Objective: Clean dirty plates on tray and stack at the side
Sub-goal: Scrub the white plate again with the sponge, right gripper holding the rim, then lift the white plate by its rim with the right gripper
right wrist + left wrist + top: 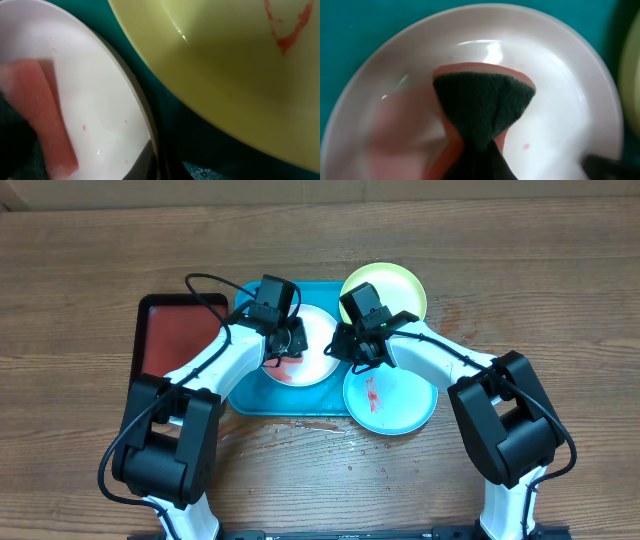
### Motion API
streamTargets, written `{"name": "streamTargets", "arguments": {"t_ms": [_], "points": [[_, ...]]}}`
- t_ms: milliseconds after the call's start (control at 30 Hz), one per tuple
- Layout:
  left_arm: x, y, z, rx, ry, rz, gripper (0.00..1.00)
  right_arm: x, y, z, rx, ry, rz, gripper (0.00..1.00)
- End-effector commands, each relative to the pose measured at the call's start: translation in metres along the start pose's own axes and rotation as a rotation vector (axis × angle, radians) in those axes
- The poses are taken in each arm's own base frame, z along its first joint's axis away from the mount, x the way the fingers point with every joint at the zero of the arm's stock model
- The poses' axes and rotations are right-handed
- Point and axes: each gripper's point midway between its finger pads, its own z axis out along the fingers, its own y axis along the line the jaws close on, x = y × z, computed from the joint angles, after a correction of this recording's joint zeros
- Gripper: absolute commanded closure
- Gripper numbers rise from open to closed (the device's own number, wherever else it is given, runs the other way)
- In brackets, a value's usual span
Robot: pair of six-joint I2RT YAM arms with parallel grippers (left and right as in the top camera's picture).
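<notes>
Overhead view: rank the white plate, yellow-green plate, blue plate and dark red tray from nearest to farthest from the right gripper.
1. White plate: the right gripper is at its right rim.
2. Yellow-green plate (far side) and blue plate (near side): too close to call.
3. Dark red tray: far left.
</notes>
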Motion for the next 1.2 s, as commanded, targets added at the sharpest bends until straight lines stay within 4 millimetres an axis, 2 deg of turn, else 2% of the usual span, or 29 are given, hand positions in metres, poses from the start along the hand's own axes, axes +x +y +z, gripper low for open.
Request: {"name": "streamTargets", "arguments": {"t_ms": [0,100,167,200,233,367,467,567,667,833,933,967,1067,1167], "points": [[-0.015,-0.025,-0.006,0.108,-0.035,0.076,0.96,0.012,-0.016,0.012,0.057,0.037,0.004,0.95],[-0.039,-0.024,-0.022,0.097,-0.06,0.103,0.96,0.014,-0.018,0.012,0.064,0.044,0.005,0.95],[-0.058,-0.016,-0.047,0.063,-0.037,0.085,0.96,0.014,-0.018,0.012,0.064,0.044,0.005,0.96],[-0.068,-0.008,-0.066,0.039,-0.015,0.059,0.96,0.014,-0.018,0.012,0.064,0.044,0.005,0.96],[-0.072,-0.003,-0.079,0.025,0.002,0.05,0.96,0.014,-0.018,0.012,0.064,0.044,0.005,0.96],[-0.077,0.016,-0.123,-0.024,0.072,0.059,0.96,0.016,-0.009,0.01,0.027,0.068,-0.037,0.96],[-0.073,0.028,-0.146,-0.049,0.12,0.058,0.96,0.014,0.004,-0.002,0.013,0.096,-0.105,0.96],[-0.07,0.038,-0.157,-0.066,0.151,0.033,0.96,0.008,0.018,-0.021,0.028,0.11,-0.166,0.96],[-0.071,0.046,-0.159,-0.074,0.155,0.026,0.96,-0.006,0.03,-0.048,0.109,0.065,-0.208,0.96],[-0.079,0.063,-0.16,-0.125,0.128,0.015,0.96,-0.03,0.054,-0.102,0.286,-0.102,-0.326,0.96],[-0.08,0.066,-0.161,-0.144,0.123,0.015,0.96,-0.037,0.057,-0.129,0.42,-0.212,-0.379,0.96],[-0.079,0.067,-0.161,-0.146,0.126,0.012,0.96,-0.041,0.054,-0.146,0.518,-0.292,-0.384,0.96],[-0.079,0.067,-0.161,-0.149,0.123,-0.028,0.96,-0.048,0.049,-0.178,0.689,-0.458,-0.383,0.96],[-0.079,0.067,-0.161,-0.149,0.122,-0.037,0.96,-0.047,0.052,-0.202,0.789,-0.587,-0.405,0.96]]}}
